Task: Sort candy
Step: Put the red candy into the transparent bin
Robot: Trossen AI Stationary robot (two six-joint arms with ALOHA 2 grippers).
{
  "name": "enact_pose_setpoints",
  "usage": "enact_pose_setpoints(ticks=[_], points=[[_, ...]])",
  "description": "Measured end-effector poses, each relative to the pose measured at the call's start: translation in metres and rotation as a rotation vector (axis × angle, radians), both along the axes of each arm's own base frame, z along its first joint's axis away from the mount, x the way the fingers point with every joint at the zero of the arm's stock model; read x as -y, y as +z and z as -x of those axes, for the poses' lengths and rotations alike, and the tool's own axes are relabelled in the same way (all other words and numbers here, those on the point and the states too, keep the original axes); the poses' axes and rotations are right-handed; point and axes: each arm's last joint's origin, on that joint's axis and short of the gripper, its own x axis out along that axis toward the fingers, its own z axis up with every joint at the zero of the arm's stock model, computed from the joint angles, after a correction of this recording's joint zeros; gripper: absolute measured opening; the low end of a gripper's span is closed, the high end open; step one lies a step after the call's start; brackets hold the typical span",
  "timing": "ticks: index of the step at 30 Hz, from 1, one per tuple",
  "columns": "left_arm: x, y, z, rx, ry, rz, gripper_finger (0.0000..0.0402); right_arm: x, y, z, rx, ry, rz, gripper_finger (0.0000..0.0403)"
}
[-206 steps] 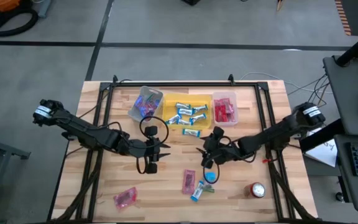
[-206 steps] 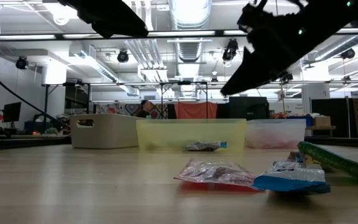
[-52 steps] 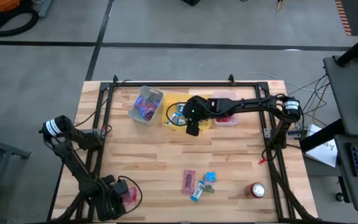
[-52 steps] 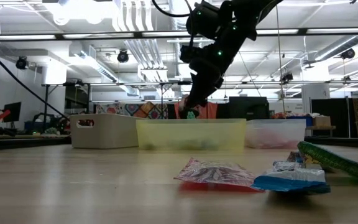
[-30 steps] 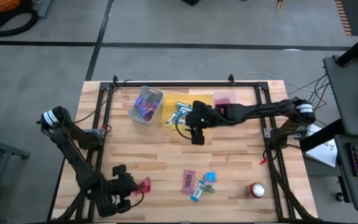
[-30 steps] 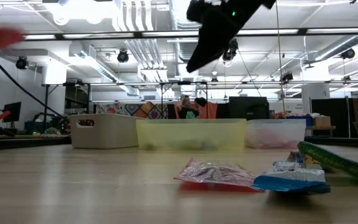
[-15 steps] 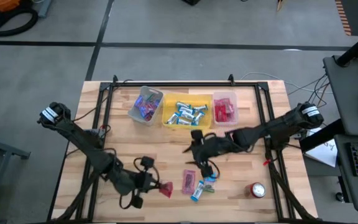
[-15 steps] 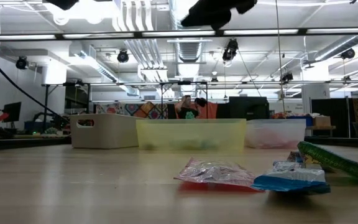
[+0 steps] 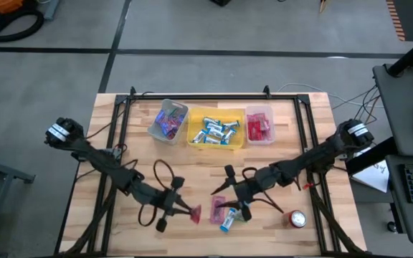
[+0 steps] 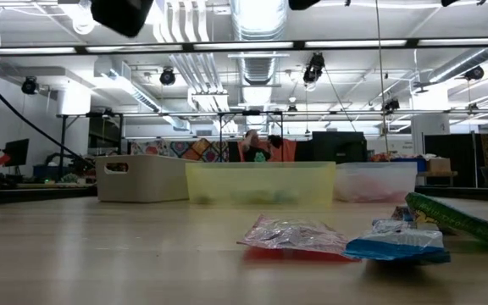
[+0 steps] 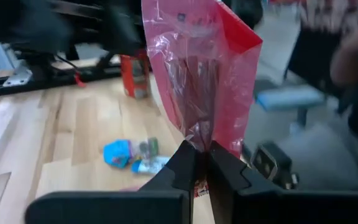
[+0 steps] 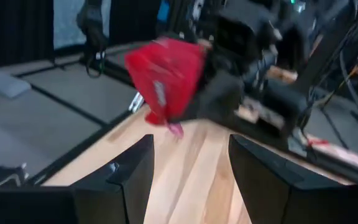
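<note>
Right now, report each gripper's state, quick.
Left gripper: shut on a red-pink candy wrapper, held above the table.
Right gripper: open, holding nothing.

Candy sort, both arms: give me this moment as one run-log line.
left gripper: shut on red-pink candy, carried above table | right gripper: open, empty, over loose candies | three bins: part-filled

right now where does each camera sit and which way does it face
High view: overhead, straight down on the table; both arms show.
Low view: table height, facing the yellow bin and room beyond.
Left wrist view: behind the shut left gripper, holding the red candy bag.
Right wrist view: behind the open right gripper.
Both wrist views share the red bag.
</note>
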Motion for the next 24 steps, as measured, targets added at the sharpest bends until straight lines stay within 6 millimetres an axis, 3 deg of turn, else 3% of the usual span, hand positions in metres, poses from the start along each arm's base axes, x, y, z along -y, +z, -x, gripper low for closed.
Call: enact_pose_setpoints(ticks=[5,11,17,24], points=[[-0.014,-0.009,-0.002,0.081,0.054,0.104,0.0004,-0.002,-0.001,-0.008,0.101,0.017,-0.016,0.0199],[-0.013,-0.022,-0.010,0.092,0.008,0.072,0.0004,0.001,0.001,-0.026,0.136,-0.004,-0.010,0.0199],[-0.007,-0.029,-0.020,0.086,-0.067,0.046,0.0004,0.000,0.002,-0.041,0.108,0.214,-0.073,0.0199],[-0.008,-0.028,-0.022,0.155,-0.120,0.068,0.0004,0.003,0.005,-0.046,0.097,0.328,-0.118,0.0199]])
